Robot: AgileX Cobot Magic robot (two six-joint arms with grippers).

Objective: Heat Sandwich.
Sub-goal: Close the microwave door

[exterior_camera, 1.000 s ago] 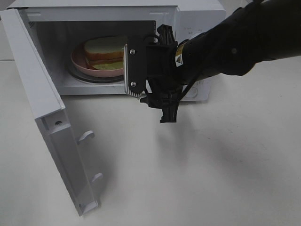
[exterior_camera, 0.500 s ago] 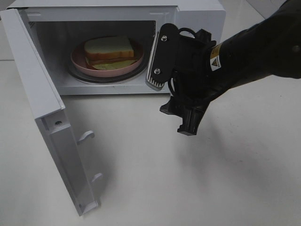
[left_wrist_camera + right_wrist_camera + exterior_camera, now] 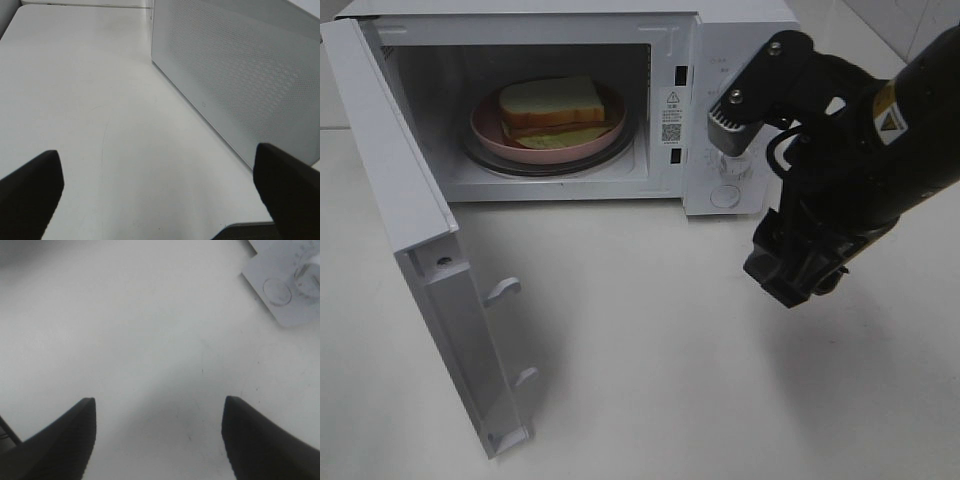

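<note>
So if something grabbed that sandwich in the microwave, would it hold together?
Probably not well. The sandwich is stacked slices with filling layers, so it would likely slide apart or sag. It looks soft, so it should squash easily. Moving its pink plate seems safer.

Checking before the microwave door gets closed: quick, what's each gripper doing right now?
Left gripper: open, holding nothing.
Right gripper: open, holding nothing.
</note>
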